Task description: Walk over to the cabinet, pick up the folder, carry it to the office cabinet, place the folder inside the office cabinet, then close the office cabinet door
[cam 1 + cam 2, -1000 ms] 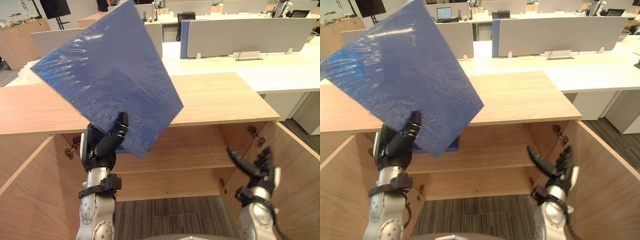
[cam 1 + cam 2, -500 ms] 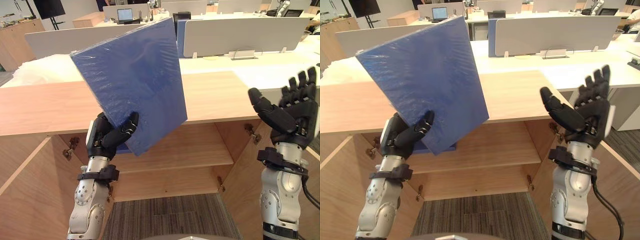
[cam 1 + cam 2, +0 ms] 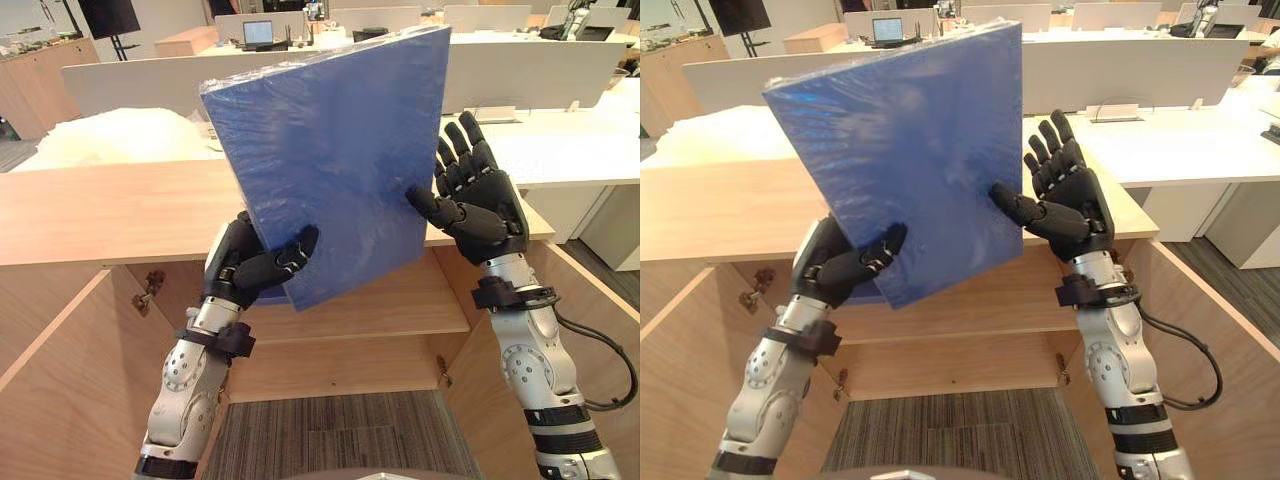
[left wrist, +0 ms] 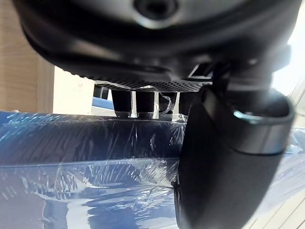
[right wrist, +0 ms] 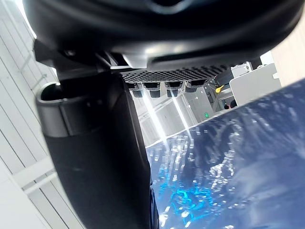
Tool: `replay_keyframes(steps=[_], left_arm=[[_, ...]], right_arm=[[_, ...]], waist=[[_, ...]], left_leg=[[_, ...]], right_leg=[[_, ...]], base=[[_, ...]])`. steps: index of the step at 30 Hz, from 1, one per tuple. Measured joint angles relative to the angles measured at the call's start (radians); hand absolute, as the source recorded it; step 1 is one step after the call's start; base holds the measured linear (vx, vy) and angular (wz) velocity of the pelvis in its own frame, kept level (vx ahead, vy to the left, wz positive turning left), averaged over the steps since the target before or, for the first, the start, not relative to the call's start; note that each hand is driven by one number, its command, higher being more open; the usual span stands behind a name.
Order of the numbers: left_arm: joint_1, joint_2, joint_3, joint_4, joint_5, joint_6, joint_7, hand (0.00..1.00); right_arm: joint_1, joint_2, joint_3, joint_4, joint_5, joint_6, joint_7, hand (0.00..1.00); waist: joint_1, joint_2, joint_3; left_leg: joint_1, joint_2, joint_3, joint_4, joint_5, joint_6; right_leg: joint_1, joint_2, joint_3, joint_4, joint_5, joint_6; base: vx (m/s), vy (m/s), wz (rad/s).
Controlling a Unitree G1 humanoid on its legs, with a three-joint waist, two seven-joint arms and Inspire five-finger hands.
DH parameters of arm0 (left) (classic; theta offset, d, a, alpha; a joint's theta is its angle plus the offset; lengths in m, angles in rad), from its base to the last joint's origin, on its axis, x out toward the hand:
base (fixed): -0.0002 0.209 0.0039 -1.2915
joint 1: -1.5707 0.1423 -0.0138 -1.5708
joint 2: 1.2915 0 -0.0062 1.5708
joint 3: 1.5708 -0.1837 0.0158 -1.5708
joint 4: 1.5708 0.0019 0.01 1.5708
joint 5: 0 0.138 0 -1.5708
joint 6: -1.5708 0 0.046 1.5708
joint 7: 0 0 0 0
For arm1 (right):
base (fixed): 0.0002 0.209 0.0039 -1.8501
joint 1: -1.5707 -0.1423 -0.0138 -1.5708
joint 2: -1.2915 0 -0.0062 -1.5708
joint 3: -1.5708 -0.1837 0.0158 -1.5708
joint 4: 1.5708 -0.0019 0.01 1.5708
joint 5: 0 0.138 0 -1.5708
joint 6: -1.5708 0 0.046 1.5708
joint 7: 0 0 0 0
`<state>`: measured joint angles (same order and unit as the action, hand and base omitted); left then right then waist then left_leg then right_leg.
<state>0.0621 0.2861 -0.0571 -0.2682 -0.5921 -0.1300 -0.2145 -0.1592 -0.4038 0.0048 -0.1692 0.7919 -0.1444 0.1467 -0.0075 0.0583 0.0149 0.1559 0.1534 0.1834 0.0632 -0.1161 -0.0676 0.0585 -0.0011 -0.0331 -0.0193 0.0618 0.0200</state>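
Folder (image 3: 330, 150) in left fingers (image 4: 122, 101) (right hand (image 3: 482, 208) perhaps touching).

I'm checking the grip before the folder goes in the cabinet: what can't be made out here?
- The fingers of the left hand: hidden behind the folder in the eye views.
- Whether the right hand touches the folder with its palm: its own thumb is in the way.
- The left part of the cabinet shelf: behind the left hand and the folder's lower corner.
- The open doors: cut off by the eye views' edges.
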Motion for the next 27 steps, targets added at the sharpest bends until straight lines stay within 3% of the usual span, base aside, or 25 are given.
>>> replay_keyframes(steps=[9, 10, 13, 16, 17, 22, 24, 27], left_arm=[[-0.011, 0.024, -0.037, -0.008, -0.079, -0.001, -0.033, 0.0], [-0.011, 0.034, -0.042, -0.013, -0.087, -0.001, -0.033, 0.0], [-0.016, 0.07, -0.056, -0.016, -0.117, -0.002, -0.034, 0.0], [-0.04, 0.173, -0.076, -0.012, -0.175, -0.014, -0.03, 0.0], [-0.049, 0.235, -0.087, -0.011, -0.207, -0.029, -0.03, 1.0], [-0.05, 0.477, -0.196, 0.056, -0.282, -0.08, -0.031, 1.0], [-0.049, 0.603, -0.346, 0.105, -0.28, -0.058, -0.072, 1.0], [-0.043, 0.667, -0.505, 0.166, -0.208, 0.008, -0.166, 1.0]], right_arm=[[-0.052, -0.069, 0.046, 0.058, 0.037, 0.008, 0.019, 1.0], [-0.064, -0.096, 0.06, 0.067, 0.038, 0.008, 0.027, 0.0], [-0.098, -0.156, 0.094, 0.088, 0.046, 0.008, 0.049, 0.0], [-0.151, -0.272, 0.175, 0.099, 0.101, 0.006, 0.087, 0.0], [-0.169, -0.329, 0.215, 0.098, 0.122, 0.001, 0.107, 0.0], [-0.228, -0.558, 0.369, 0.069, 0.154, -0.008, 0.169, 0.0], [-0.279, -0.662, 0.457, 0.032, 0.105, 0.008, 0.183, 0.0], [-0.284, -0.713, 0.499, -0.053, -0.008, 0.029, 0.218, 0.0]], waist=[[-0.002, -0.008, -0.006], [-0.003, -0.01, -0.007], [-0.003, -0.011, -0.008], [-0.002, -0.012, -0.01], [0.0, -0.014, -0.011], [0.01, -0.02, -0.044], [0.01, -0.027, -0.069], [0.009, -0.039, -0.084]], left_leg=[[0.003, -0.003, 0.0, -0.001, 0.001, 0.001], [0.001, -0.003, 0.001, 0.0, 0.001, 0.001], [-0.001, -0.003, 0.002, 0.001, 0.002, 0.0], [0.001, -0.003, 0.004, -0.002, 0.006, -0.001], [0.004, -0.002, 0.004, -0.007, 0.009, -0.003], [0.015, -0.001, 0.013, -0.017, 0.012, -0.008], [0.017, 0.001, 0.017, -0.02, 0.012, -0.015], [0.017, 0.006, 0.023, -0.02, 0.01, -0.023]], right_leg=[[0.017, -0.002, 0.0, -0.028, 0.016, 0.002], [0.017, -0.003, 0.002, -0.035, 0.022, 0.002], [0.017, -0.002, 0.003, -0.039, 0.026, 0.002], [0.017, -0.001, 0.004, -0.038, 0.028, 0.0], [0.018, -0.001, 0.004, -0.038, 0.028, 0.0], [0.024, -0.001, 0.004, -0.039, 0.028, 0.0], [0.024, 0.0, 0.006, -0.04, 0.027, -0.001], [0.022, 0.001, 0.01, -0.04, 0.026, -0.001]], base=[[-0.01, 0.005, 0.0], [0.0, 0.0, 0.0], [0.0, 0.0, 0.0], [0.0, 0.0, 0.0], [0.0, 0.0, 0.0], [0.0, 0.0, 0.0], [-0.01, 0.008, -0.02], [-0.02, 0.011, -0.05]])
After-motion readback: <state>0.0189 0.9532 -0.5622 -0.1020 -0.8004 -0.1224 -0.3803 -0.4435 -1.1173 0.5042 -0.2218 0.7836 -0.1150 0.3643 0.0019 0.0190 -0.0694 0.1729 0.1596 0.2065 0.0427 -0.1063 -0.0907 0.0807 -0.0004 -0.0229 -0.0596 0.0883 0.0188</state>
